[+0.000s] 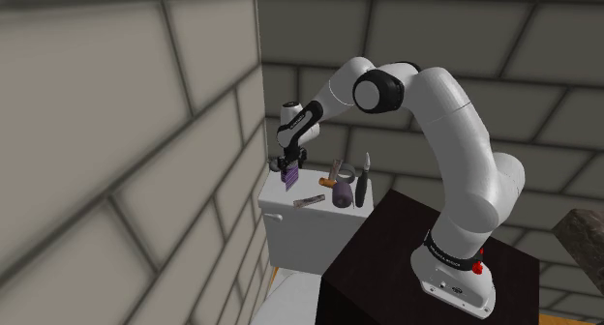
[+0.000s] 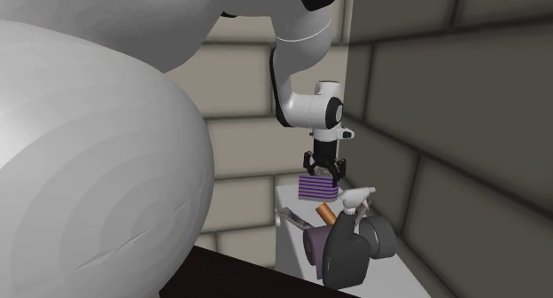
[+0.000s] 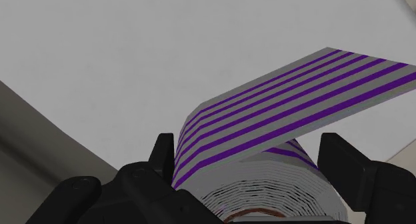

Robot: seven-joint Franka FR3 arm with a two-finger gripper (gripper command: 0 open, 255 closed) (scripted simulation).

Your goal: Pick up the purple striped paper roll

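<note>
Jaws clamped on purple-striped roll [image 3: 280, 179] at wall-side edge of white tank [image 1: 300, 236]; spray bottle [image 2: 347, 252] well apart

The paper roll [image 3: 287, 103] looks matt, its purple-and-grey striped sheet smooth and its thin wound layers showing at the end. The gripper [image 3: 252, 156] is matt black, and the arm [image 1: 455, 130] has a smooth, glossy white shell. The wall [image 1: 97, 130] is dull grey blockwork.

White arm [image 1: 455, 130] arched over, pincer [image 1: 288, 165] pointing down, clasping striped roll [image 1: 290, 178]
</note>
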